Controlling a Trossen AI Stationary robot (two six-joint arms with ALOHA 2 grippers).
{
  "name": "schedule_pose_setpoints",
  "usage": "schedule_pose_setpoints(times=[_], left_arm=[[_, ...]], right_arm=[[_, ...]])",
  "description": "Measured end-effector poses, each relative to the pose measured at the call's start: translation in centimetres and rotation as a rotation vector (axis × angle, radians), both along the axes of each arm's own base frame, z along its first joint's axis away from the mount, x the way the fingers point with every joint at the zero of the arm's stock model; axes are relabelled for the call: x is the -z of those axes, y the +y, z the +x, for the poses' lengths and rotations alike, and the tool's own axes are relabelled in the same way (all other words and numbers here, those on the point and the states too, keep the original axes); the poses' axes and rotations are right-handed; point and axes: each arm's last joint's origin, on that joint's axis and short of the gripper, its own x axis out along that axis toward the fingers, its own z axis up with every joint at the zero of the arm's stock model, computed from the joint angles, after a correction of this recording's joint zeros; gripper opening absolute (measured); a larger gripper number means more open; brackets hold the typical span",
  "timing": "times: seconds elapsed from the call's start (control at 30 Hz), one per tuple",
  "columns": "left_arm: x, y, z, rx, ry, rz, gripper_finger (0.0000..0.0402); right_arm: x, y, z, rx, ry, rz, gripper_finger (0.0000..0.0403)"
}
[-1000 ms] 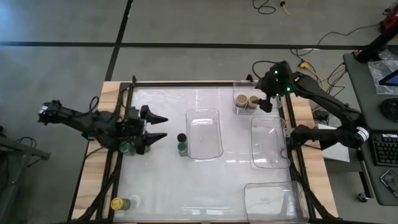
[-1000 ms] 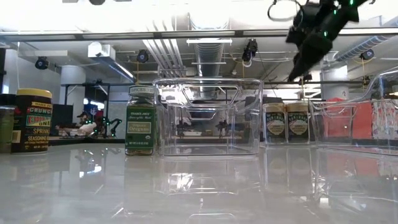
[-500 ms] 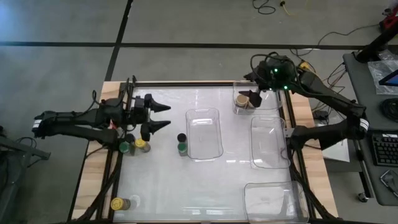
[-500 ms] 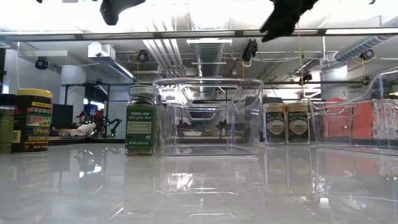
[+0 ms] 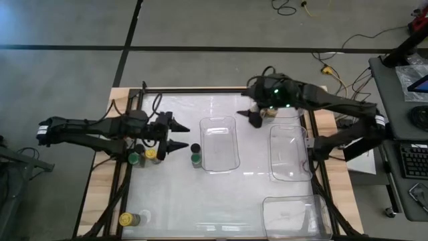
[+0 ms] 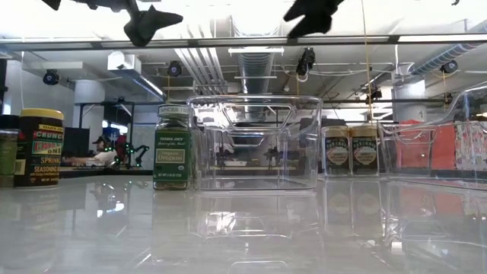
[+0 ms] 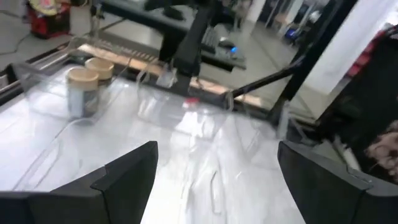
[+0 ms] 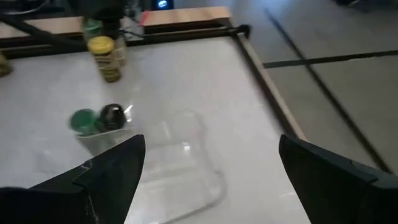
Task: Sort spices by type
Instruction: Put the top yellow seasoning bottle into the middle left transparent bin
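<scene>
Several spice jars stand on the white table. A black-lidded jar (image 5: 195, 148) and a green-lidded jar (image 5: 196, 159) stand side by side left of the centre tray (image 5: 219, 142). A green-lidded jar (image 5: 134, 158) and a yellow-lidded one (image 5: 152, 155) stand at the left edge. Two tan-lidded jars (image 7: 83, 87) stand in the far tray. My left gripper (image 5: 179, 135) hangs open above the table, just left of the black-lidded jar. My right gripper (image 5: 254, 116) hangs open in the air by the far tray, with nothing between its fingers.
A clear tray (image 5: 289, 152) lies at the right edge and another (image 5: 294, 215) at the near right corner. A yellow-lidded jar (image 5: 125, 219) stands at the near left corner. A black frame rail (image 5: 200, 90) runs along the table's far edge.
My right gripper has swung from the table's far right corner toward the left, past the tan-lidded jars, and has risen; it stays open. My left gripper has swung a little toward the centre tray and come lower, still open. No jar has moved.
</scene>
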Motion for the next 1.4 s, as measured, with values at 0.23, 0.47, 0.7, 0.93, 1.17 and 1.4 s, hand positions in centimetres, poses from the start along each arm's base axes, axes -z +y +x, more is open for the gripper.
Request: schedule_pose_setpoints(times=[0.23,0.47,0.7,0.93,1.17,1.4], left_arm=[[-0.1,-0.2,-0.6,0.026,0.169,-0.102,0.0316],[0.3,-0.2,-1.2,0.041,0.292,-0.079,0.0316],[1.3,-0.3,-1.6,0.040,0.415,-0.071,0.0313],[0.7,-1.2,-4.0,-0.018,0.687,-0.044,0.0310],[0.7,-1.3,-6.5,-0.271,0.955,-0.251,0.0310],[1.9,-1.4,-5.3,-0.384,1.027,-0.338,0.0319]], right_arm=[[1.0,4.9,5.3,-0.076,0.040,0.074,0.0361],[2.9,9.7,9.3,-0.103,0.089,0.132,0.0361],[4.0,11.8,12.6,-0.129,0.111,0.130,0.0361],[3.4,12.1,14.4,-0.162,0.102,0.093,0.0361],[4.1,11.4,15.2,-0.169,0.121,0.060,0.0361],[4.8,11.0,15.6,-0.211,0.147,0.003,0.0361]])
